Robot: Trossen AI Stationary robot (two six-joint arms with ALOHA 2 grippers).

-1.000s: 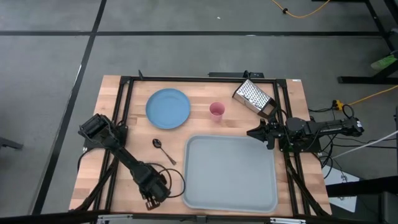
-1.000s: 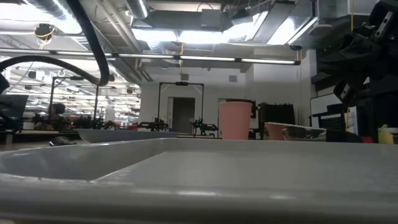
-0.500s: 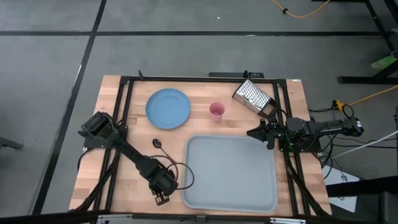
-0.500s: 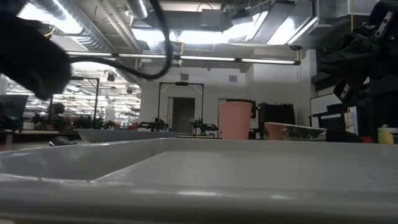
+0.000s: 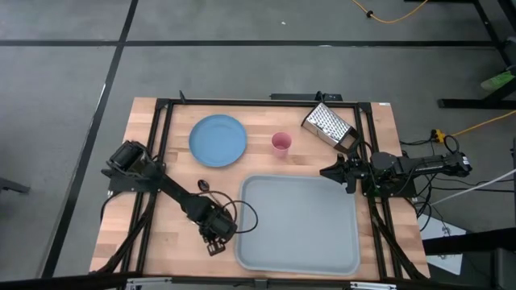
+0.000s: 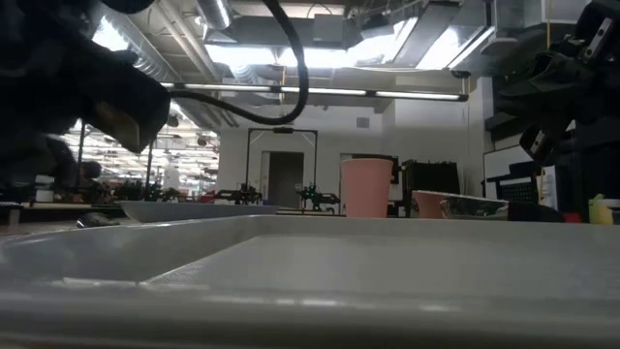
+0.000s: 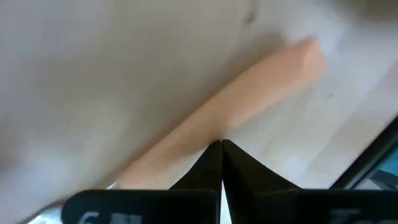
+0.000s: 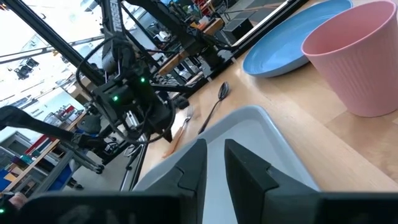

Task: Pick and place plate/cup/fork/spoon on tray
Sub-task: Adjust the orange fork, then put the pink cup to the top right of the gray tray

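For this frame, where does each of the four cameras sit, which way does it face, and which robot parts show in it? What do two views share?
High view: overhead, straight down; both arms, tray, plate, cup.
Low view: table height, across the tray rim to the room; dark arm parts at both sides.
Left wrist view: close over the wood; own fingers shut near the fork.
Right wrist view: past own fingers; spoon, left gripper.
Shared: cup, in the high, low and right wrist views.

grey floor [image 5: 242,72] with dark seams; bright ceiling lights [image 6: 320,53] beyond.
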